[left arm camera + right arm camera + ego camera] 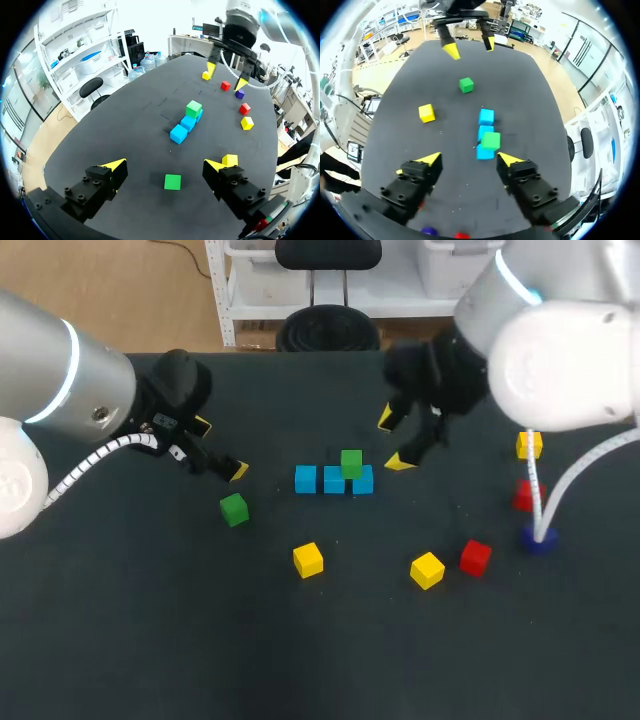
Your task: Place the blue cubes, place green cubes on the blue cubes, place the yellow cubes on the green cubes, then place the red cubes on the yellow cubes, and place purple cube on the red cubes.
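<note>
Left gripper [166,166] and right gripper [470,160] both spread, empty. Blue cubes [333,480] in row; one green cube [351,462] stacked. Loose green cube [234,509], yellow cubes [308,559], red cubes [475,557], purple cube [537,538] remain.

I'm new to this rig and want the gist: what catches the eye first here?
Three blue cubes sit in a row mid-table with a green cube on top. The left gripper hangs open by a loose green cube; the right gripper hangs open beside the row.
</note>
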{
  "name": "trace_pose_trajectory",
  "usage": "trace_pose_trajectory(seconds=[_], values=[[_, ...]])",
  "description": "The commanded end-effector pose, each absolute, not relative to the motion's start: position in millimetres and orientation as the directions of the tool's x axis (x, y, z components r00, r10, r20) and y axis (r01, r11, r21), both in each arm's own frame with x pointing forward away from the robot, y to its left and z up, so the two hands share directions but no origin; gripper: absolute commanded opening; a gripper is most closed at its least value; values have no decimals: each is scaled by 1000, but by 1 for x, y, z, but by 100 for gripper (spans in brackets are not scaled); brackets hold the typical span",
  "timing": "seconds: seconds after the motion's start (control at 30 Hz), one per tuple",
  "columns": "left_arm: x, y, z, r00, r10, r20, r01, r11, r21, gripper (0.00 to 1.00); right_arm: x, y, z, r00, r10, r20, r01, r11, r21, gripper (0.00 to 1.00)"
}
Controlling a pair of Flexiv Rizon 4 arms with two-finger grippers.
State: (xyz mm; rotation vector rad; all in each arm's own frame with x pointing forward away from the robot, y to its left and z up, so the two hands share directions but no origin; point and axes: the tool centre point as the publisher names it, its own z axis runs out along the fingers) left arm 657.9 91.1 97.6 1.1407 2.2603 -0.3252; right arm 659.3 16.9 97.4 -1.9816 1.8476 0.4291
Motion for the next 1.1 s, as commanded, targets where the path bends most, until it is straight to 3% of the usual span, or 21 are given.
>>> trace_pose_trajectory(seconds=[0.03,0.07,0.13,0.17,0.2,0.6,1.1], values=[[657,90,98,-469,654,-593,792,608,45,100,644,5,104,96,-870,-484,-995,-67,-77,18],[657,90,98,-469,654,-593,792,608,45,100,641,5,105,98,-868,-486,-995,-71,-74,24],[657,90,98,-469,654,-593,792,608,45,100,637,4,106,105,-868,-486,-994,-83,-67,47],[657,90,98,-469,654,-593,792,608,45,100,634,4,107,109,-866,-487,-994,-89,-65,87],[657,90,98,-469,654,-593,792,608,45,100,632,4,107,112,-865,-490,-994,-94,-62,100],[657,90,98,-469,654,-593,792,608,45,100,615,-13,115,123,-848,-516,-992,-110,-55,100],[657,90,98,-469,654,-593,792,608,45,100,604,-98,131,-10,-811,-585,-991,85,-101,100]])
